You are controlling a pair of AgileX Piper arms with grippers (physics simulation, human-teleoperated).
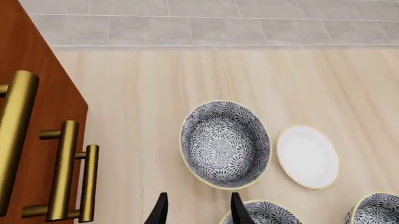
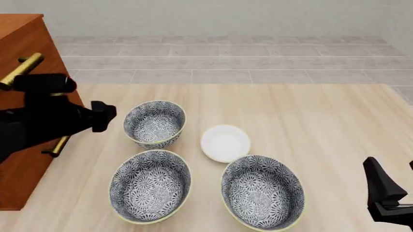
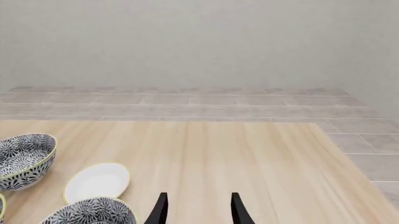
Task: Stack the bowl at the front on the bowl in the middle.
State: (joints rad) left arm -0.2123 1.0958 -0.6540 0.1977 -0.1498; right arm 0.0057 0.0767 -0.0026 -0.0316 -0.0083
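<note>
Three floral bowls with pale yellow-green rims stand on the table. The bowl at the front (image 2: 262,192) is near right, also seen as the bowl at the front (image 3: 93,212). The bowl in the middle (image 2: 150,186) is near left, cut off in the left wrist view as the bowl in the middle (image 1: 265,213). A third bowl (image 2: 154,123) stands farther back. My left gripper (image 1: 198,212) hangs open and empty, high at the left by the cabinet. My right gripper (image 3: 198,210) is open and empty, right of the front bowl, apart from it.
A small plain white dish (image 2: 225,142) lies between the bowls. A brown cabinet (image 2: 26,63) with brass handles (image 1: 65,170) stands along the table's left side. Bare wood stretches to the right (image 2: 335,125), with tiled floor beyond the far edge.
</note>
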